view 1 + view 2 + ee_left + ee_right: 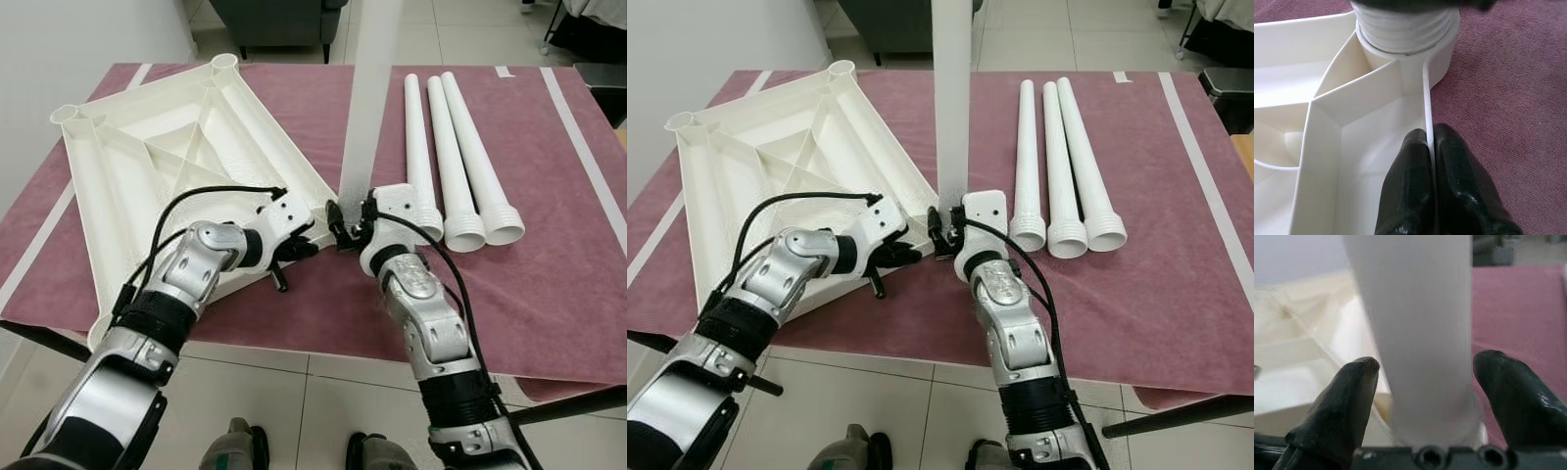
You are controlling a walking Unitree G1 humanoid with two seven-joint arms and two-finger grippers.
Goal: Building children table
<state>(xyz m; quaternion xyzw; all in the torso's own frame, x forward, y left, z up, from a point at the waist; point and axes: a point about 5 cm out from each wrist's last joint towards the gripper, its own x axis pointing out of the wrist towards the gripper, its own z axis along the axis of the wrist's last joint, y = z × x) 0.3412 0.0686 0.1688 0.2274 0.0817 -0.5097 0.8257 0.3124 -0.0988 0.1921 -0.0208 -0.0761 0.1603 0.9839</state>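
A white ribbed tabletop (147, 166) lies upside down on the maroon cloth. One white leg (367, 98) stands upright in its near right corner socket, and its threaded end (1405, 29) sits in the socket's collar. My right gripper (345, 220) is at the leg's base, one black finger (1347, 401) on each side of the tube (1420, 333), open around it. My left gripper (294, 262) is just left of that corner, and its fingers (1410, 186) pinch the tabletop's thin rim wall (1426, 98).
Three more white legs (456, 147) lie side by side on the cloth (549, 294) to the right, threaded ends toward me. A dark armchair (279, 20) stands beyond the table. Tiled floor and the table's front edge are below my arms.
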